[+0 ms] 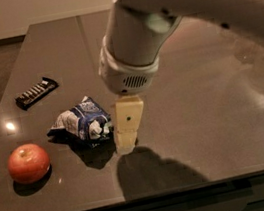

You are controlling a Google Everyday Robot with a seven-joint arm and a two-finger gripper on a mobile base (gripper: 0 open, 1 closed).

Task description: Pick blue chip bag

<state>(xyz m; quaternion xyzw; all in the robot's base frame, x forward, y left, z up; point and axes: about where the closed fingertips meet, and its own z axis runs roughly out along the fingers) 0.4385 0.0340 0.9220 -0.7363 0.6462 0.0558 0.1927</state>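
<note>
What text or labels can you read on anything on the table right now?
Nothing reads clearly.
Candy bar: white lettering, too blurred to read.
Blue chip bag: white print, too blurred to read.
Apple: no text.
Gripper, low beside the bag on the side away from the apple: no text visible.

Dim warm light; tool (127, 140) over the tabletop (212, 129) casts dark shadow
</note>
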